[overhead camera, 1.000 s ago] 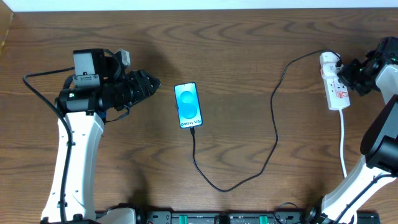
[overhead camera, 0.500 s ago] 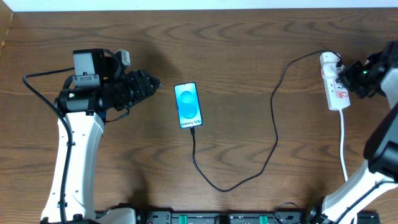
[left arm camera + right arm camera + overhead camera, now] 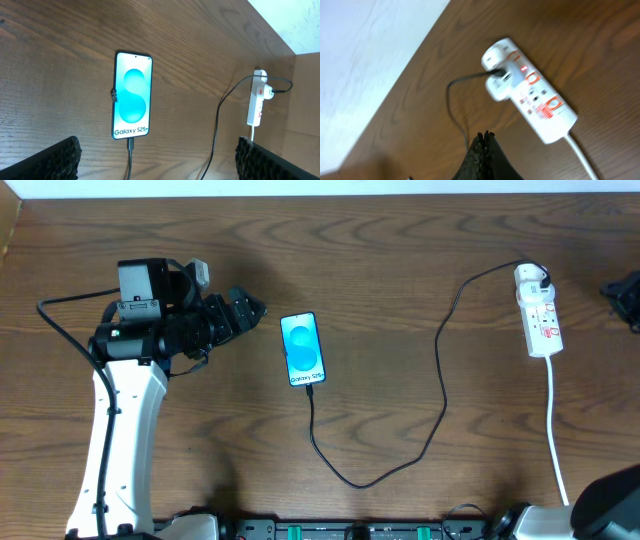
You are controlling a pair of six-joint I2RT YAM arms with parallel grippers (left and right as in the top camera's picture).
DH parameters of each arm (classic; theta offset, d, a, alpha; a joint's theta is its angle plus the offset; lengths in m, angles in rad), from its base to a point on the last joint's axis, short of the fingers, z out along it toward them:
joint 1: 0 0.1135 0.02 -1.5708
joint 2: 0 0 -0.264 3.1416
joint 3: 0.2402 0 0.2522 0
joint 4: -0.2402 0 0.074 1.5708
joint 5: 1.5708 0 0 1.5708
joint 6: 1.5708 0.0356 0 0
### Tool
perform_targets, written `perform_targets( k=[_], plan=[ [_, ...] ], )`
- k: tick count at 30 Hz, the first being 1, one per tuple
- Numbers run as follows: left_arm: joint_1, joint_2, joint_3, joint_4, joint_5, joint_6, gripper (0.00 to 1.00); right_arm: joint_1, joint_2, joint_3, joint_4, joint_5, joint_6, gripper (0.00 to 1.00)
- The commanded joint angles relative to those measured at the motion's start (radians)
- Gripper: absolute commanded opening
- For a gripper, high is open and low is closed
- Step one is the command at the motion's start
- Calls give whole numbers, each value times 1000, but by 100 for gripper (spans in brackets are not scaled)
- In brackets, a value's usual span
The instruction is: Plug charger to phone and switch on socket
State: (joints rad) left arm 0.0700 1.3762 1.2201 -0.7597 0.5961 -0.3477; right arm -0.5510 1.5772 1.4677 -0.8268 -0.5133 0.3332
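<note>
Phone (image 3: 303, 349) plugged mid-table, socket (image 3: 537, 315) near far edge, left gripper (image 3: 249, 302) spread empty, right gripper (image 3: 485, 139) closed empty.

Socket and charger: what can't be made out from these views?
- Switch position on the socket: blurred in right wrist view, too small overhead.
- How deep the charger sits in the phone: too small in left wrist view.
- right gripper: mostly cut off by overhead's right edge.
</note>
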Motion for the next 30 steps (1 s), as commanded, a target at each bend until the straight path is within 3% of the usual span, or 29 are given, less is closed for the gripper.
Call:
perform_targets(
  k=[1,6,12,19,23,25,30],
  plan=[
    [-4,-7,-5,-3,-5,-6,98,64,-79,5,-35,-20,-137,2],
    [-4,-7,-5,-3,-5,-6,98,197,-170,5,-89,-8,-259,7],
    [-4,-7,-5,-3,-5,-6,98,359,-243,5,-148,55,-281,14],
    [-4,-7,-5,-3,-5,-6,98,555,-289,5,-214,169,-309,51],
    [-4,-7,-5,-3,-5,-6,98,633,-297,5,-213,199,-309,77],
    [-4,-7,-5,-3,-5,-6,98,653,-296,5,-214,208,-306,96],
    [-4,-7,-5,-3,-5,-6,98,667,-296,4,-223,208,-299,99]
  ],
)
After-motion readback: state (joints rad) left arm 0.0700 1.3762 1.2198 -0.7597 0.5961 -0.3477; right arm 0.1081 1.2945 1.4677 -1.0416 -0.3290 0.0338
